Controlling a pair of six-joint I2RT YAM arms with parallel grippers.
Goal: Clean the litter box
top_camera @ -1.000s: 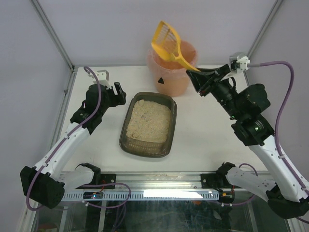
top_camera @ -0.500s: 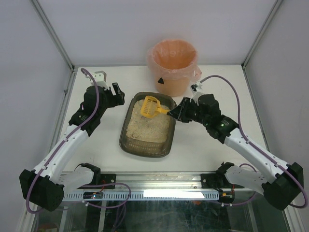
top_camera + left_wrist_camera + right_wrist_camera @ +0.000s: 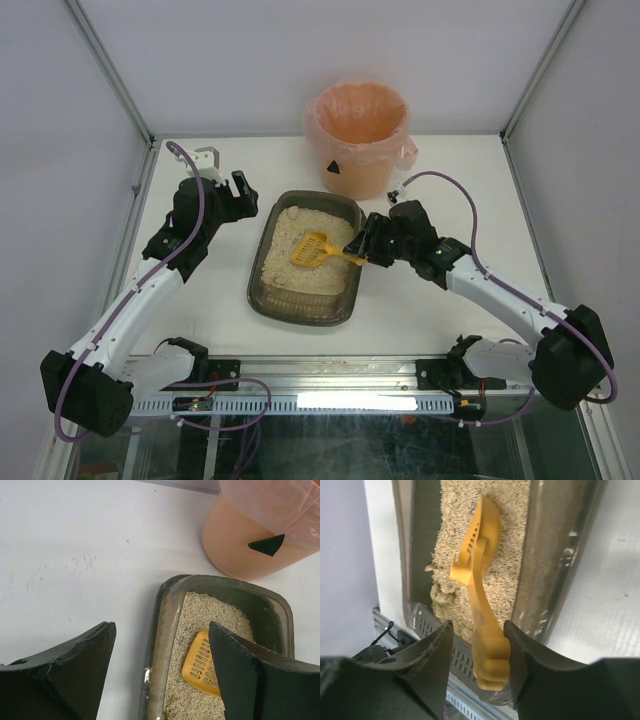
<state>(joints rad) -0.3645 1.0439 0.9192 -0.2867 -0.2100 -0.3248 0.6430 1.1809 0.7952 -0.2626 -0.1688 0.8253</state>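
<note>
Litter box (image 3: 298,310): sits in the middle of the surface (image 3: 500,200), between the two arms, with its long axis running from the near edge towards the back wall, leaning slightly right at the far end.
Litter (image 3: 298,272): beige grains cover the floor of the tray; some lumps can be made out from above.
Scoop (image 3: 313,248): yellow and slotted. Its head rests on the litter around the middle of the tray, and its handle slopes up and out over the right-hand rim, so it lies across the tray's short way.
Right pincer (image 3: 365,243): at the right rim with the handle's end between its jaws. The wrist view shows one finger against the handle and a gap at the other, so the jaws look parted and not clamped.
Left pincer (image 3: 161,626): jaws wide apart, holding nothing, hanging off the tray's far-left corner and well above the rim.
Bin (image 3: 355,172): pink-lined, standing just beyond the tray's far end.
Key relation: the scoop's head lies to the left of the right pincer and its handle points straight back into it. The right arm is plainly the nearer one.
Judgement: a firm grip on the handle looks needed before any sifting. The left arm is not yet placed to steady the tray.
</note>
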